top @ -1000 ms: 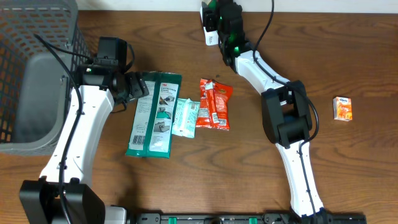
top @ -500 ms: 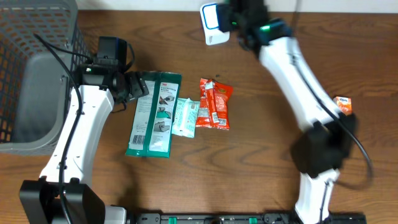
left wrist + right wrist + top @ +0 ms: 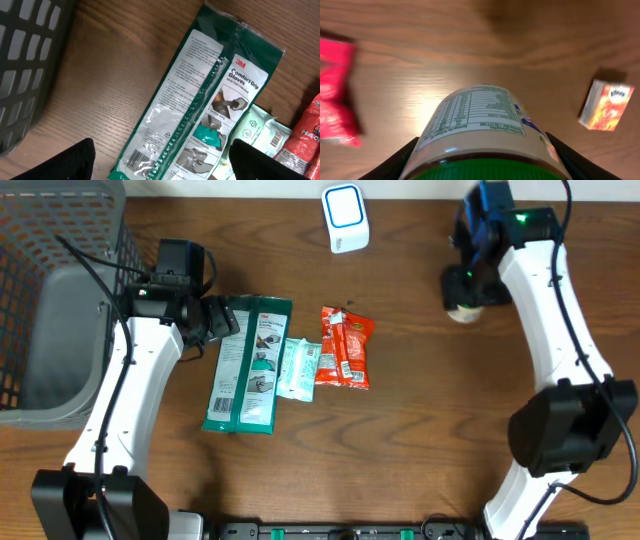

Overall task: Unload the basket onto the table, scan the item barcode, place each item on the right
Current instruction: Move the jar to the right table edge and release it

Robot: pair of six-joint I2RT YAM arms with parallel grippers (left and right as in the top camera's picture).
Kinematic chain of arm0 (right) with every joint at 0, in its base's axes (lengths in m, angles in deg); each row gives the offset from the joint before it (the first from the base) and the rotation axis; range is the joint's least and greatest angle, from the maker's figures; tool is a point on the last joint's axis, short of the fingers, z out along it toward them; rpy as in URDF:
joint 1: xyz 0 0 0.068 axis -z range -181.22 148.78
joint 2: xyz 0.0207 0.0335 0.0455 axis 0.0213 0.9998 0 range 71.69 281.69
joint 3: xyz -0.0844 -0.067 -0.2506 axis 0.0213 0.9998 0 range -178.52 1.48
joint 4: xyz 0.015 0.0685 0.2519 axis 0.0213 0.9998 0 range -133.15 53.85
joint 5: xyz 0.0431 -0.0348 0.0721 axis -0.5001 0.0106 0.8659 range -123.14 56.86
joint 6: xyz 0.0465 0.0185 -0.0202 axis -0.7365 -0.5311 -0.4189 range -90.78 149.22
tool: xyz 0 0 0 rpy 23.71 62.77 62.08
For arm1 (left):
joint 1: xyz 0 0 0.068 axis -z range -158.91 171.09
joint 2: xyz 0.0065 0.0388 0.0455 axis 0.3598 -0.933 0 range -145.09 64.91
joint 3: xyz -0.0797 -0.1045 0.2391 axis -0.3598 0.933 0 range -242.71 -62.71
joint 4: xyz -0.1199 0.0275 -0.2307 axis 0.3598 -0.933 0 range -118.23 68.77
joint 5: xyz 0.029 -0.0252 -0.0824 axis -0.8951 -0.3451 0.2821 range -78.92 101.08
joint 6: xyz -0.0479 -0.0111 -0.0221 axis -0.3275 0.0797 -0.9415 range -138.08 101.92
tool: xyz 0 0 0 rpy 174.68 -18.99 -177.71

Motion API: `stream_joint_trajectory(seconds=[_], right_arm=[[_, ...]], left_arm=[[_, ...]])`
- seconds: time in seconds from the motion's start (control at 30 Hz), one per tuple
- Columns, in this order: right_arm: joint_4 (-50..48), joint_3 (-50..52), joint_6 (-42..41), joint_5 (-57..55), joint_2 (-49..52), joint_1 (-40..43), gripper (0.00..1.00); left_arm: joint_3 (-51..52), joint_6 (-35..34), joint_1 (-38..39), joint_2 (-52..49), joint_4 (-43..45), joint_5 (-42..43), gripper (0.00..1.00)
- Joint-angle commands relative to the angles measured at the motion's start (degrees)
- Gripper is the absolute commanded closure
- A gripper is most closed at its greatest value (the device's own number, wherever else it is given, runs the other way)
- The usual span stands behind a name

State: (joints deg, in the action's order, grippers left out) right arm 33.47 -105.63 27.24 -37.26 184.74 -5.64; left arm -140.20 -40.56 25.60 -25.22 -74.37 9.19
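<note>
On the wooden table (image 3: 400,460) are laid a basket (image 3: 100,220), a green glove pack (image 3: 247,365), a pale packet (image 3: 298,368), a red packet (image 3: 345,347), a white scanner (image 3: 345,217) and an orange box (image 3: 606,106).

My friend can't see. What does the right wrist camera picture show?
A pale bottle with a green lid and a printed nutrition label fills the middle, gripped between the right arm's two black fingers. Below it is a brown wooden table, with a blurry red packet at left and a small orange box at right.
</note>
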Motion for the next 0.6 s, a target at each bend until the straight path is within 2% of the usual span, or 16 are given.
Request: stream_joint_trajectory(seconds=[0.0, 0.33, 0.43, 0.5, 0.57], right_arm=[[-3.04, 6.10, 1.01, -0.52, -0.22, 4.83, 0.99], [-24.35, 23.71, 1.05, -0.50, -0.22, 16.65, 0.98], [-27.56, 25.53, 1.05, -0.33, -0.22, 18.71, 0.89], [-29.24, 25.92, 1.03, -0.33, -0.22, 20.02, 0.69], [-30.05, 25.90, 1.03, -0.31, -0.22, 20.65, 0.59]], left_arm=[[-0.94, 0.31, -0.22, 0.24, -0.17, -0.74, 0.14], [-0.94, 0.31, -0.22, 0.24, -0.17, -0.74, 0.14], [-0.94, 0.31, -0.22, 0.24, -0.17, -0.72, 0.14], [-0.94, 0.31, -0.22, 0.24, -0.17, -0.72, 0.14], [-0.94, 0.31, -0.22, 0.24, -0.17, -0.72, 0.14]])
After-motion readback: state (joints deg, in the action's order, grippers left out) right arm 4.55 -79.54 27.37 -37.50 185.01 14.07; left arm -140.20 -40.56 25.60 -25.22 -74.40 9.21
